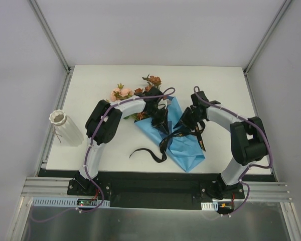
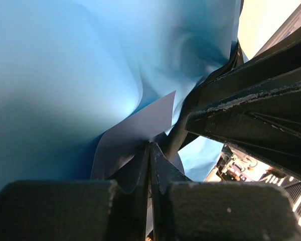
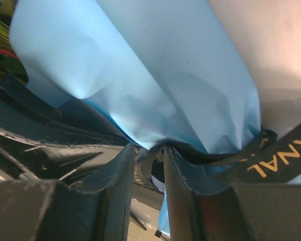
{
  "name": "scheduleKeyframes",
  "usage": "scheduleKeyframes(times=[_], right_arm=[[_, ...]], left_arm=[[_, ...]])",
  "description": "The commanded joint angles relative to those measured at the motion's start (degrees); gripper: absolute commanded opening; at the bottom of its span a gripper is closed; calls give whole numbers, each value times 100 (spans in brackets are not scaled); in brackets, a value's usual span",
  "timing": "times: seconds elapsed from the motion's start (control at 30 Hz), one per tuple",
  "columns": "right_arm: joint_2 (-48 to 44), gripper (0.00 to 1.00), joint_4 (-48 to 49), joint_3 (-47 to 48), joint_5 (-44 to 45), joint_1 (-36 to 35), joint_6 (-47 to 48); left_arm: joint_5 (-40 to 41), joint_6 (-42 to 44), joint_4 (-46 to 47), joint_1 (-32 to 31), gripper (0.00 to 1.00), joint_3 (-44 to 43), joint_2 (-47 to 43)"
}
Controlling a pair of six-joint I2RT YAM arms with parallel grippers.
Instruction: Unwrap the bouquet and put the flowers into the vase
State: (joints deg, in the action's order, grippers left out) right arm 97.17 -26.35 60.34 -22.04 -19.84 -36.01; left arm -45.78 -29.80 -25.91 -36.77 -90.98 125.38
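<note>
So the bouquet (image 1: 163, 118) is lying mid-tabletop (image 1: 215, 80), left pincer (image 2: 149, 150) clenched on its blue paper (image 2: 90, 75), right pincer (image 3: 149, 155) partly open at the black ribbon (image 3: 271, 160), so I'd pull the ribbon slowly while the left holds steady.

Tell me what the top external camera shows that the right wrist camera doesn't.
Only the top external view shows the white ribbed vase at the table's left edge, the pink roses and both arms. Only the right wrist view shows gold lettering on the black ribbon close up, with the right tool partly open at the ribbon. Both show the blue paper.
</note>
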Motion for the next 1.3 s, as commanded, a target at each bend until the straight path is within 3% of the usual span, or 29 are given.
scheduleKeyframes(times=[0.0,0.13,0.3,0.63,1.27], right_arm=[[136,32,481,373,-336,-12,-249],[189,32,631,496,-388,67,-223],[-152,33,-132,374,-90,32,-29],[-708,33,-406,-30,358,-134,-433],[135,33,-556,233,693,-372,-671]], left_arm=[[-1,71,-28,-40,0,-96,4],[-1,62,-19,-49,0,-34,4],[-1,115,-28,-40,0,1,-31],[-63,132,-28,-40,0,-78,21],[-168,133,-28,-40,0,-113,56]])
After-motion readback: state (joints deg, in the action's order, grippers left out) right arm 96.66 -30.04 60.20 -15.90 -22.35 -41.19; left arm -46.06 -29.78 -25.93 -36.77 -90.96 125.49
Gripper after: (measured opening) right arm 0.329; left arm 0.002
